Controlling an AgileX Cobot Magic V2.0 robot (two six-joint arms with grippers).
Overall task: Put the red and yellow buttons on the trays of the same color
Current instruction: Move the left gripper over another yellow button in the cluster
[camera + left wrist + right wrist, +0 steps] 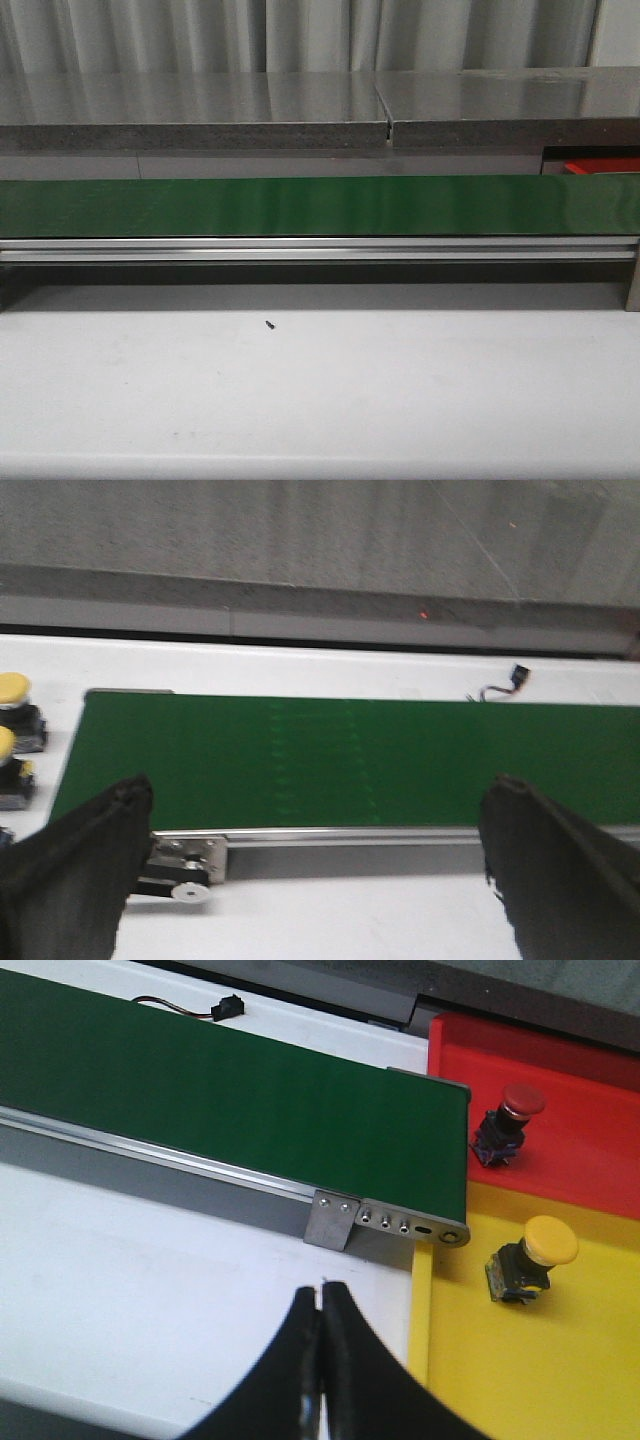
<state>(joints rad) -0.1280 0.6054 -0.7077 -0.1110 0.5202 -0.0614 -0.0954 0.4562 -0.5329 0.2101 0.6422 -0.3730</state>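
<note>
In the right wrist view a red button (508,1117) lies in the red tray (590,1160), and a yellow button (535,1257) lies in the yellow tray (520,1370). Both trays sit just past the end of the green conveyor belt (230,1090). My right gripper (321,1292) is shut and empty over the white table, beside the yellow tray's wall. In the left wrist view two yellow buttons (14,708) (8,770) rest on the table off the belt's other end. My left gripper (315,815) is wide open and empty above the belt's rail. Neither gripper shows in the front view.
The green belt (320,205) runs across the front view on an aluminium rail (320,250), with a corner of the red tray (605,167) behind its right end. A small dark screw (270,324) lies on the white table. A cable connector (510,680) lies behind the belt.
</note>
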